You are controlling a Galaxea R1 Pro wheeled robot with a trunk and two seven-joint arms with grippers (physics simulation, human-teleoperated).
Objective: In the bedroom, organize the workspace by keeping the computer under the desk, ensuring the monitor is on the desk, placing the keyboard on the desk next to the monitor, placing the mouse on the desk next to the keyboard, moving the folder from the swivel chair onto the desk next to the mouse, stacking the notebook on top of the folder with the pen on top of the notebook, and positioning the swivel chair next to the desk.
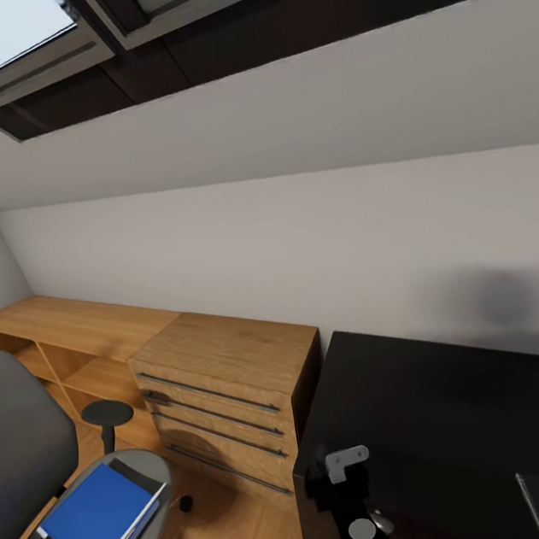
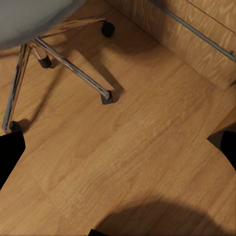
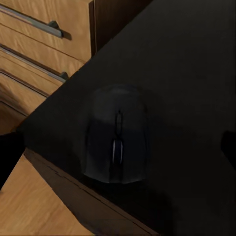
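Mouse [image 3: 117,135]: lies flat on the black surface [image 1: 464,413], close to its near corner edge; seen from my right wrist camera it sits directly ahead along the gripper's fingers, centred between them.
Mouse long axis: runs roughly in line with my view along the fingers, the scroll wheel line pointing toward the near surface edge; the fingers would close across its narrow width.
Right gripper [image 3: 118,152]: fingertips show as dark shapes at both sides of the right wrist view, spread wide; nothing held between them; not yet touching the mouse.
Nearer arm: right; judged so because its camera looks straight down on the mouse.
Left gripper [image 2: 118,147]: dark fingertips at the edges of the left wrist view, wide apart, holding nothing; it faces the wooden floor [image 2: 128,147] beside the swivel chair [image 1: 36,442] base.
Folder [image 1: 98,521]: blue, on the chair seat, with a thin pale pen [image 1: 141,517] on top; well apart from the mouse.
Wooden chest [image 1: 227,388]: stands just beside the surface's end.
Coming move, as judged: lower the right gripper straight onto the mouse.
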